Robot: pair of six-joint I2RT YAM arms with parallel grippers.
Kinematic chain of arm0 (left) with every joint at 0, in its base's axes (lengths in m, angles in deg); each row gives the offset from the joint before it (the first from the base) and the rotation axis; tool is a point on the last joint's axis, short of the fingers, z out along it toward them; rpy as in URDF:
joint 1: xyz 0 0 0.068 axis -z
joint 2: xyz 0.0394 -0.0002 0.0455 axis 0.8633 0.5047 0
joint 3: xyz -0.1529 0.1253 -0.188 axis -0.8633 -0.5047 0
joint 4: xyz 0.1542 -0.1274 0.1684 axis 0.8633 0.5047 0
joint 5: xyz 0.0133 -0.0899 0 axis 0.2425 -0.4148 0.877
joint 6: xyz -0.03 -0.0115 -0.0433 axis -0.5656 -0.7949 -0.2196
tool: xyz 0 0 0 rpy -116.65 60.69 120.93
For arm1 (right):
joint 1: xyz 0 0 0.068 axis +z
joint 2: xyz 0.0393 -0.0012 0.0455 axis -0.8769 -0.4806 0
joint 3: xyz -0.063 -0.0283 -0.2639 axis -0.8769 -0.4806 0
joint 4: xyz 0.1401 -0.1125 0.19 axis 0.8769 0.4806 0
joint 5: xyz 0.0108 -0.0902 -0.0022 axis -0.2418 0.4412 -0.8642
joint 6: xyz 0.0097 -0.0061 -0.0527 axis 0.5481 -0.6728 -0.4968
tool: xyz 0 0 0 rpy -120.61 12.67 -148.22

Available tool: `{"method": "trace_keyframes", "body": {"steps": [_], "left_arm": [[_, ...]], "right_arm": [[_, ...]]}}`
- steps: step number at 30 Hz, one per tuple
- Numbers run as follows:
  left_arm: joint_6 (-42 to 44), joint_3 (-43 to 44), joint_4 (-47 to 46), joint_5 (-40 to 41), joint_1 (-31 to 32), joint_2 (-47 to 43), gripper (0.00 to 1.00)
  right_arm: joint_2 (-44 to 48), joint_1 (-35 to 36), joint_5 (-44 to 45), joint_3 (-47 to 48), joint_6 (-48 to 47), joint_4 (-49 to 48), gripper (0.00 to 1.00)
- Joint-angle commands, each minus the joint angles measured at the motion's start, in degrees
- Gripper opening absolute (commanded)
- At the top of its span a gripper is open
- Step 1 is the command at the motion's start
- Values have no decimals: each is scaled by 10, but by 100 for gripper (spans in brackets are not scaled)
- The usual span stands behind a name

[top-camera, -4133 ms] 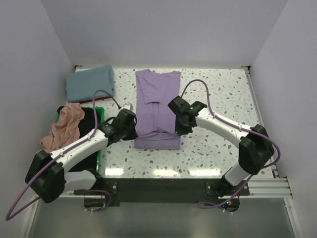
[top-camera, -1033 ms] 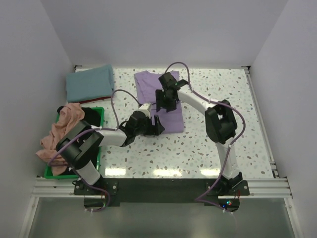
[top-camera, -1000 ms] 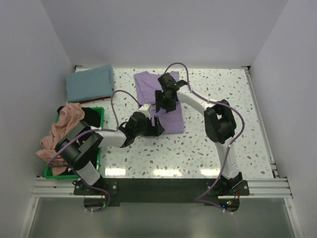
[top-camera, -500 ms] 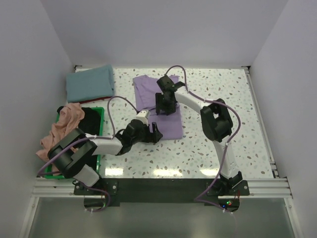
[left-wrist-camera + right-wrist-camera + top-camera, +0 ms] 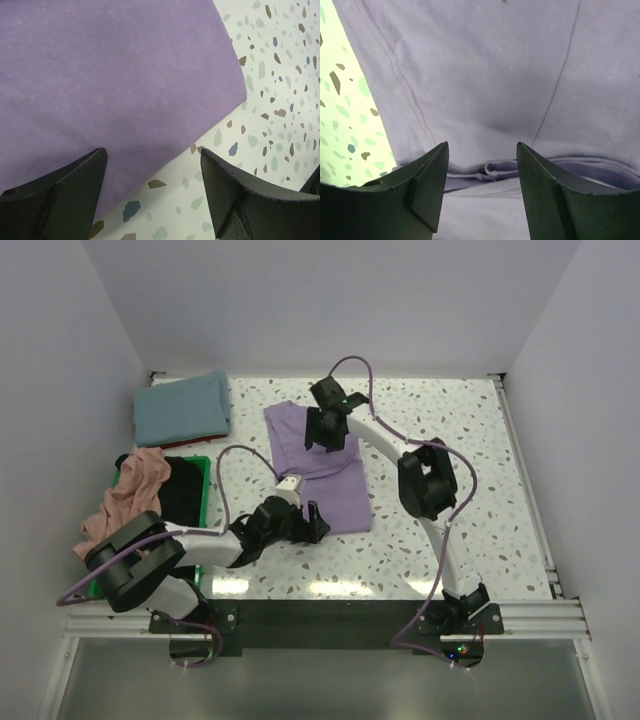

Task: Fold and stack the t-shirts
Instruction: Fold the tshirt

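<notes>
Lying folded mid-tabletop toward the far edge, the lavender t-shirt has both arms over it. The left gripper hovers at its near edge, jaws spread wide, holding nothing. The right gripper stands parted over its far end, likewise empty. The teal t-shirt lies folded at the far left corner.

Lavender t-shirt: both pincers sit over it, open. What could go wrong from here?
1. The right pincer hangs over bunched layers near the far end of the lavender t-shirt; closing there may catch only the top layers and open the fold.
2. The left pincer straddles the near edge, one finger over cloth, one over the table; a thin pinch could slip or drag the shirt askew.
</notes>
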Motion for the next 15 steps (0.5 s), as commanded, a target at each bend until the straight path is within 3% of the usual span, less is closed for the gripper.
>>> {"method": "trace_keyframes", "body": {"steps": [1, 7, 15], "left_arm": [[-26, -49, 172, 3, 16, 4, 81], [-39, -52, 212, 23, 25, -36, 81], [-19, 41, 312, 87, 39, -110, 82]], "right_arm": [[36, -10, 7, 27, 12, 4, 60], [114, -15, -6, -18, -12, 5, 61], [235, 22, -23, -215, -19, -23, 61]]}}
